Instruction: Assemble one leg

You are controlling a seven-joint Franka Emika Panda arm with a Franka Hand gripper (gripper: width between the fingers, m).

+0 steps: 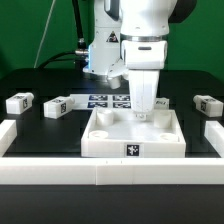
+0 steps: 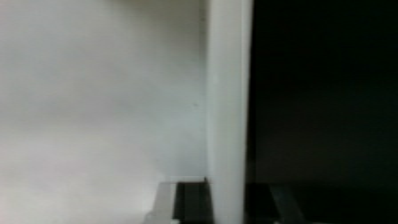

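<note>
In the exterior view my gripper [image 1: 146,98] stands low over the middle part of the back wall of the large white square tray-like piece [image 1: 120,146]. It is shut on that wall. In the wrist view the picture is very close and blurred. A narrow white strip, the wall [image 2: 228,110], runs out from between my dark fingers [image 2: 191,208], with the tray piece's white surface [image 2: 98,100] on one side and black table on the other. The legs lie loose on the table [image 1: 20,101], [image 1: 57,105], [image 1: 207,103].
The marker board [image 1: 108,99] lies behind the tray piece. A white raised wall [image 1: 100,172] runs along the front of the black table and up both sides. The robot's base and cables stand at the back.
</note>
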